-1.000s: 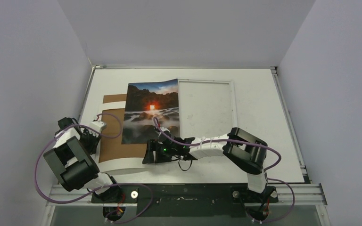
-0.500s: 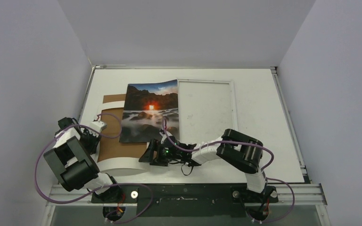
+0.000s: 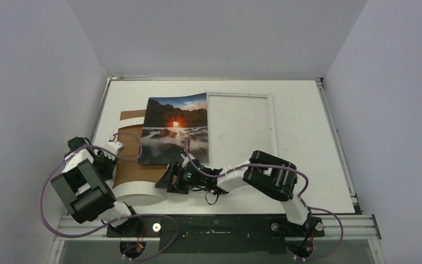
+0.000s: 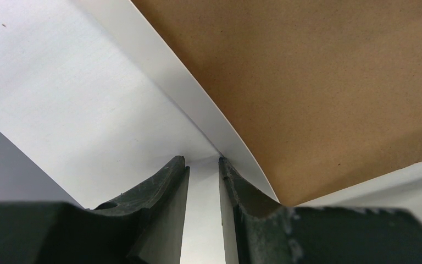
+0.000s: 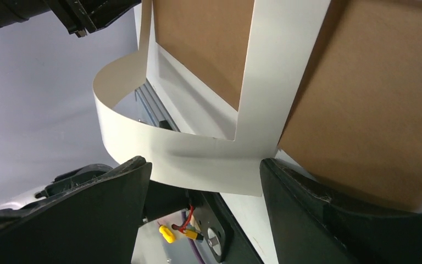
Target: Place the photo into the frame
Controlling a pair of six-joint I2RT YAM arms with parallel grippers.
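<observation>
— Right wrist view: the right hand [image 5: 200,176] is spread and holds nothing; a strip of curled mat [image 5: 283,66] sits ahead, between its fingers.
— The left hand [image 4: 200,160]?
— Fingers nearly together at the mat's edge. Whether it pinches, I cannot tell.
— The photo [image 3: 176,129]?
— Just beyond the right hand, the nearer one, on cardboard [image 3: 132,173], long axis running away. The frame [image 3: 240,124] lies against its right edge, with bare counter [image 3: 307,137] further right.

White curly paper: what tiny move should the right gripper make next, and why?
Probably close the right gripper on the white mat. Its jaws stand open around the mat's curled near edge, while the left gripper is partly open at its other side. Holding the curled edge should help control the curl.
</observation>
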